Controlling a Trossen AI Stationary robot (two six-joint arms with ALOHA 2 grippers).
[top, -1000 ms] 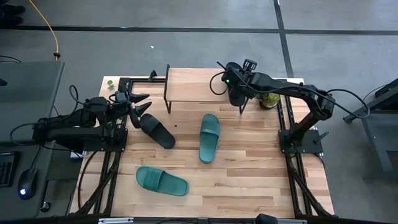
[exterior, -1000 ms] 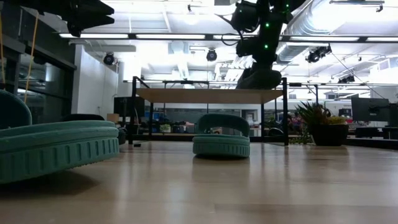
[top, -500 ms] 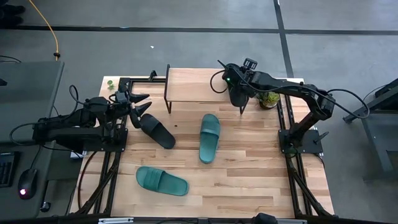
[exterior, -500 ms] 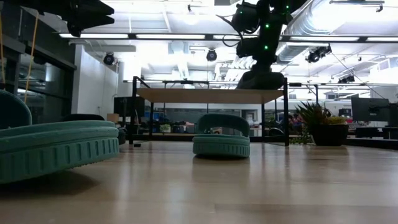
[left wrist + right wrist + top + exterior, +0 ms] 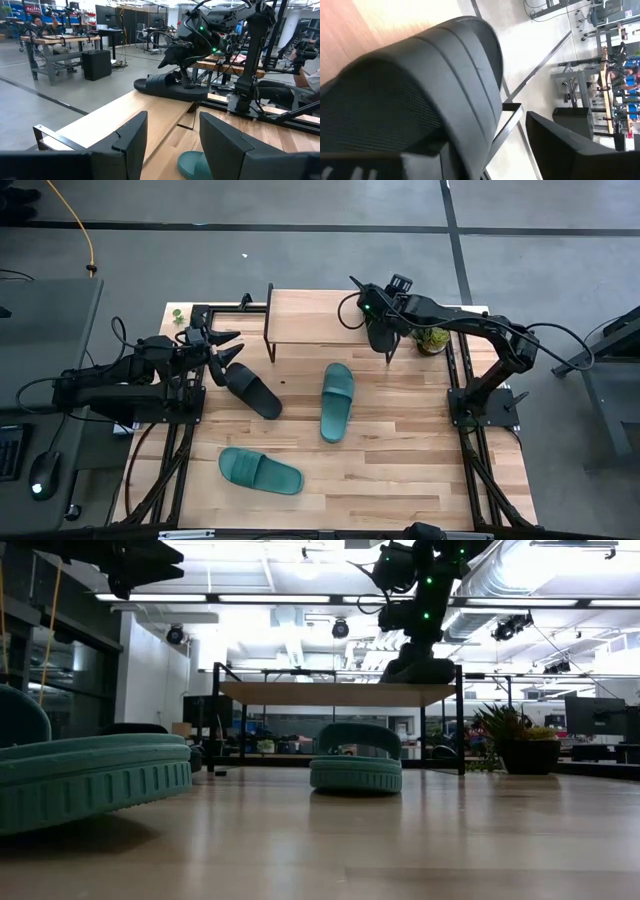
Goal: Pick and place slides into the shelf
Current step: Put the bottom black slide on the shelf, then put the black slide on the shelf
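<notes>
The shelf (image 5: 320, 315) stands at the table's far edge. One black slide (image 5: 170, 89) lies sole-down on its top, at the right end. My right gripper (image 5: 383, 330) stands open over it, its fingers on either side of the ribbed strap (image 5: 445, 75). A second black slide (image 5: 252, 390) lies on the table at the left, and my left gripper (image 5: 228, 348) hangs open above its far end with nothing in it. Two teal slides (image 5: 337, 400) (image 5: 260, 471) lie on the table, one in the middle and one near the front. My right gripper comes from above with its fingers about the strap of the black slide on the shelf. A gap shows between the strap and one finger (image 5: 570, 145). The strap hides the other finger, so I cannot tell whether it touches.
A small potted plant (image 5: 433, 338) stands at the far right beside the shelf's right legs. The shelf top left of the black slide (image 5: 125, 117) is bare. Black frame rails run along the table's left and right edges.
My right gripper has spread its fingers above the shelf's right end. The black slide beneath it has settled flat onto the shelf's top.
</notes>
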